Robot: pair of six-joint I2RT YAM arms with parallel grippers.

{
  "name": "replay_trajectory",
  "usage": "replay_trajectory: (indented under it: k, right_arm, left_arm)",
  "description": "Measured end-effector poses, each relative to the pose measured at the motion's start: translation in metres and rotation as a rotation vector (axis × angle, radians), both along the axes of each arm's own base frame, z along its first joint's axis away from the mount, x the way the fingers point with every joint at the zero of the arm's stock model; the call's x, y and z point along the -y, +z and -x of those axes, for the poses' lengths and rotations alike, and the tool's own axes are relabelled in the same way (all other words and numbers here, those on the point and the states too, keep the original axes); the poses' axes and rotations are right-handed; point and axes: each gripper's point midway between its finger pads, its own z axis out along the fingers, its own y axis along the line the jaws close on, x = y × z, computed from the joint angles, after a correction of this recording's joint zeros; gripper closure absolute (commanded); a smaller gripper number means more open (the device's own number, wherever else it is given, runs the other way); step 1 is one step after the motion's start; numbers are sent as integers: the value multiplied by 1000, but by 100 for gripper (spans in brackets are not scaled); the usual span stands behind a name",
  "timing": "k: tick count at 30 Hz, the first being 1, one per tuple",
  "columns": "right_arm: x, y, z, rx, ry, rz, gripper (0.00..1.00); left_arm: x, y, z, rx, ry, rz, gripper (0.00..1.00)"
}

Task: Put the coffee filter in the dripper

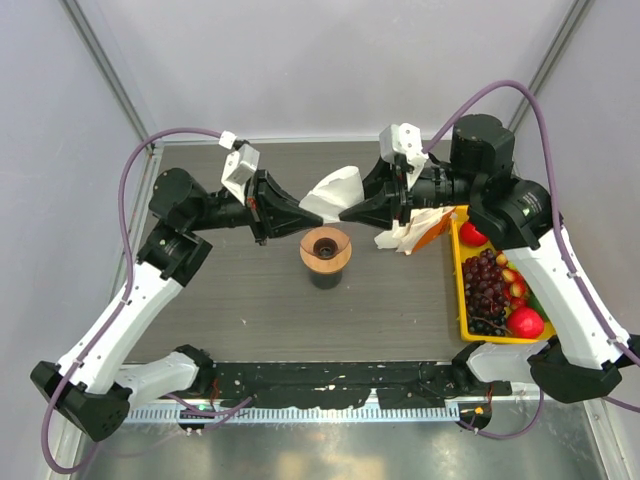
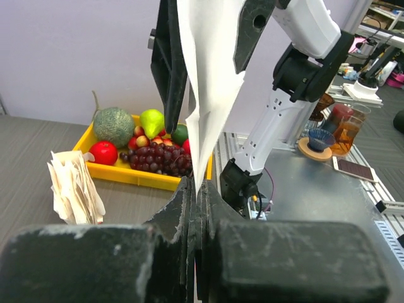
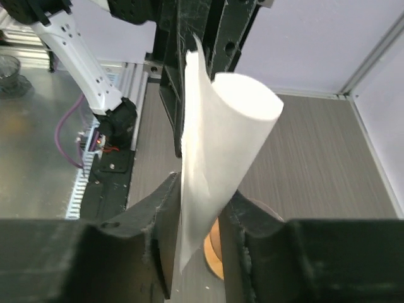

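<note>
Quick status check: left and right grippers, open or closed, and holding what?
Left gripper: closed, pinching the coffee filter.
Right gripper: open, jaws parted with the filter between them, apparently not clamped.

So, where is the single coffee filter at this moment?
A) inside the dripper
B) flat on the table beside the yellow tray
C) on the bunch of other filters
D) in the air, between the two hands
D: the coffee filter is off the table, with the left hand pinched shut on it and the right hand around it with its jaws apart. The dripper has no paper in it.
</note>
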Motion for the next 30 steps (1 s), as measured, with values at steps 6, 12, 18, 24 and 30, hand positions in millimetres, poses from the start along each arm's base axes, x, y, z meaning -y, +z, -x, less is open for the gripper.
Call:
replay_trajectory:
  k: [6,12,18,24,30]
  right_arm:
    - [10,-7,-5,1,-27,36,95]
    - [16,-6,-4,8,-32,51,95]
    - [18,-12,-4,-1,-33,70,95]
    - [19,-18,-4,3,-26,83,95]
    - [17,-23,1,9,-5,101,95]
  left_arm:
    - [-2,1,-3,-18,11,9,30]
    - [-7,-5,-9,8,45,-25,8]
    - [-29,-6,-7,180,165,-94,18]
    - [-41,34,7,340,201,-48,27]
    - [-32,63,13,402,166,-9,30]
